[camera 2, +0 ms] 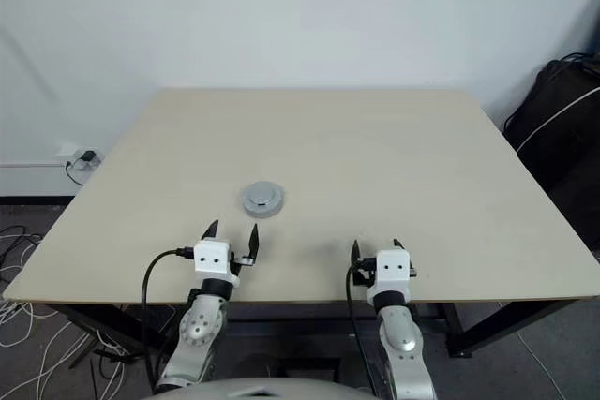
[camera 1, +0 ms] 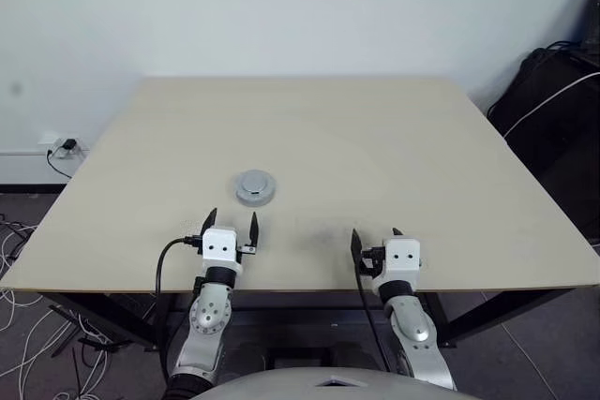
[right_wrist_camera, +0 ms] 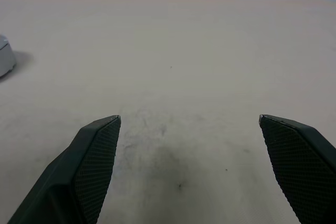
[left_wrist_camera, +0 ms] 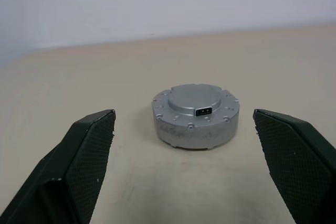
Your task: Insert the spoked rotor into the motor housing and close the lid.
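Just ahead of left hand (camera 1: 232,223), closed motor housing (camera 1: 255,187), untouched, fingers spread.

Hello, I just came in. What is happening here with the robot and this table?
Nothing is being handled at this moment. A small round silver-grey metal motor unit sits alone on the pale wooden table, with its flat lid on top, so it looks assembled and closed. The left tool is open and points at the unit from just in front of it, without touching. The right tool is also open and empty, over bare table further to the right.
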